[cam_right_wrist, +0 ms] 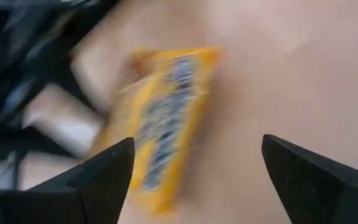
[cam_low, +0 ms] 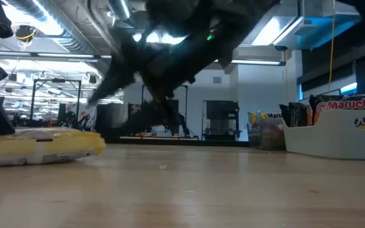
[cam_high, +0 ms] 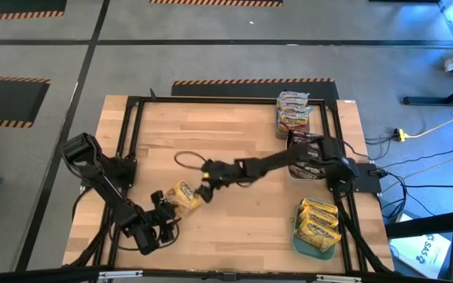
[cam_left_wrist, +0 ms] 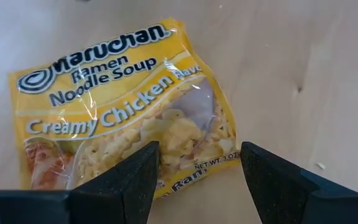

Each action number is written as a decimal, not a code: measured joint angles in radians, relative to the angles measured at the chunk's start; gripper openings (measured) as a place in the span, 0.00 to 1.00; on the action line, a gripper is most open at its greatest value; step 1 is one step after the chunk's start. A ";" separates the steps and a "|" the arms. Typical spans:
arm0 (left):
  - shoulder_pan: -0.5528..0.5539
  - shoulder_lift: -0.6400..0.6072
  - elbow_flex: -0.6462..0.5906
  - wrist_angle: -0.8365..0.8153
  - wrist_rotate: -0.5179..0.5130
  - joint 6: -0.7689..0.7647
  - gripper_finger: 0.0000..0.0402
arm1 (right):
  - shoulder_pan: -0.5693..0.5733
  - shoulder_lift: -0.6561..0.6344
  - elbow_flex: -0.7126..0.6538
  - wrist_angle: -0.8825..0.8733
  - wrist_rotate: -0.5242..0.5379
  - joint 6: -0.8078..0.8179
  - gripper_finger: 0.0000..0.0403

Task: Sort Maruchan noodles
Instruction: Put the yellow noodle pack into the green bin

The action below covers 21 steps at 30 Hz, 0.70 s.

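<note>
One yellow Maruchan packet (cam_high: 183, 195) lies flat on the wooden table, left of centre; it also shows in the low view (cam_low: 40, 147). My left gripper (cam_high: 162, 207) sits at the packet's near-left side, open. In its wrist view the gripper (cam_left_wrist: 197, 165) has its fingers spread over the packet's (cam_left_wrist: 123, 106) lower corner. My right gripper (cam_high: 205, 186) reaches in from the right and is open beside the packet's right edge. Its wrist view is blurred, with the gripper (cam_right_wrist: 194, 162) spread wide above the packet (cam_right_wrist: 163, 118).
Along the table's right side lie sorted piles: silvery-pink packets (cam_high: 292, 110) at the far corner, dark brown-red ones (cam_high: 305, 153) in the middle, yellow ones (cam_high: 318, 220) on a teal tray (cam_high: 301, 242) near the front. A black frame (cam_high: 124, 149) rims the table. A cable loop (cam_high: 183, 157) sticks out from my right arm's wrist above the table.
</note>
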<state>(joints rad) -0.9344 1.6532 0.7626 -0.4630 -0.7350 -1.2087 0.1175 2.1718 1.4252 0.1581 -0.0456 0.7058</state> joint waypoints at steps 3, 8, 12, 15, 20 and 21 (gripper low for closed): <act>-0.013 0.007 -0.037 0.054 -0.022 -0.015 0.55 | -0.042 0.034 0.053 -0.091 -0.002 0.034 0.85; -0.044 0.007 -0.083 0.126 -0.080 -0.067 0.55 | -0.075 0.081 0.079 -0.075 -0.150 0.056 0.86; -0.052 0.009 -0.084 0.135 -0.099 -0.070 0.55 | -0.080 0.123 0.089 0.011 -0.218 0.095 0.85; -0.052 0.009 -0.084 0.141 -0.101 -0.073 0.55 | -0.080 0.152 0.089 0.070 -0.237 0.117 0.85; -0.047 0.009 -0.084 0.144 -0.101 -0.073 0.55 | -0.075 0.174 0.093 0.121 -0.238 0.169 0.84; -0.046 0.009 -0.084 0.144 -0.101 -0.073 0.55 | -0.072 0.175 0.093 0.125 -0.232 0.173 0.84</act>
<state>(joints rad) -0.9806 1.6627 0.6785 -0.3186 -0.8364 -1.2816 0.0453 2.3470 1.5185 0.2826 -0.2772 0.8786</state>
